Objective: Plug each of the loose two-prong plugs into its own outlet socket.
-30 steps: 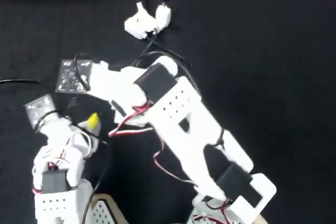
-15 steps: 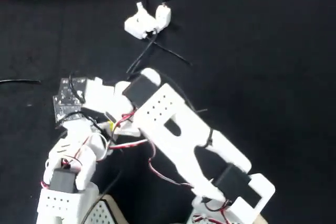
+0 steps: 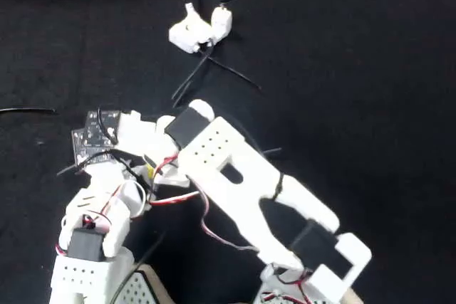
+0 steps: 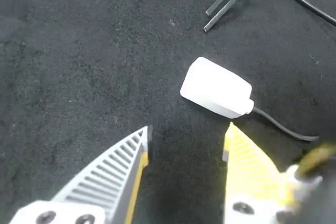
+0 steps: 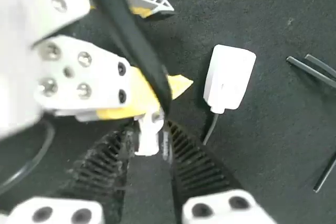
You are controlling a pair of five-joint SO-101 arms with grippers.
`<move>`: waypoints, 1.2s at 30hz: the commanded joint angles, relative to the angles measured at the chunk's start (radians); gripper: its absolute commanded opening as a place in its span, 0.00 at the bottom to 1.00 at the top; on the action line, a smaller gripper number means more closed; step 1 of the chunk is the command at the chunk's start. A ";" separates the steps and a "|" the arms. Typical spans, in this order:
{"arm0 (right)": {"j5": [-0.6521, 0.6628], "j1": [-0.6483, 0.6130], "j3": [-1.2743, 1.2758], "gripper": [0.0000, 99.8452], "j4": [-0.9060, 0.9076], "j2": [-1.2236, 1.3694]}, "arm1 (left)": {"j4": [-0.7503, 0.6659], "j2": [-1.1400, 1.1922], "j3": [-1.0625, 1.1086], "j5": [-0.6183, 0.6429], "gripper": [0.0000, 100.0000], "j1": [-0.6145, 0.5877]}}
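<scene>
A white two-prong plug [image 4: 215,87] with a thin black cord lies flat on the black mat. My left gripper [image 4: 188,128] is open just short of it, the yellow fingertip near its cord end and the other finger off to the left. In the right wrist view the same plug [image 5: 229,80] lies beside the left gripper's yellow fingertip [image 5: 178,85]. My right gripper [image 5: 149,129] is shut on a small white piece at the end of a black cable. Seen from above, the right arm [image 3: 235,169] leans across to the left arm [image 3: 92,211], and they meet near the table's left front. The white outlet block [image 3: 187,33] sits at the far middle.
A white plug [image 3: 222,21] with a cord sits against the outlet block. Loose black cable ends [image 4: 226,3] lie on the mat beyond the plug, and black cords [image 3: 214,65] run from the block toward the arms. A thin cable [image 3: 28,110] lies at the left edge.
The right arm has lowered its gripper, with little sideways movement. The left arm has swung inward to the right, so the two grippers now crowd together.
</scene>
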 commanded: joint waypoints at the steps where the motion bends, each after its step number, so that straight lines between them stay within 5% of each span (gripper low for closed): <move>1: -0.009 -0.008 -0.008 0.01 -0.021 0.042 | -0.017 -0.009 -0.013 0.006 0.23 -0.045; 13: -0.009 0.008 -0.047 0.01 -0.008 0.067 | -0.017 -0.009 -0.008 0.006 0.23 -0.053; 31: 0.000 0.071 -0.446 0.01 0.290 0.067 | -0.018 -0.009 -0.007 0.006 0.23 -0.050; 36: -0.005 0.176 -0.510 0.01 0.279 0.067 | -0.014 -0.009 -0.007 0.006 0.23 -0.048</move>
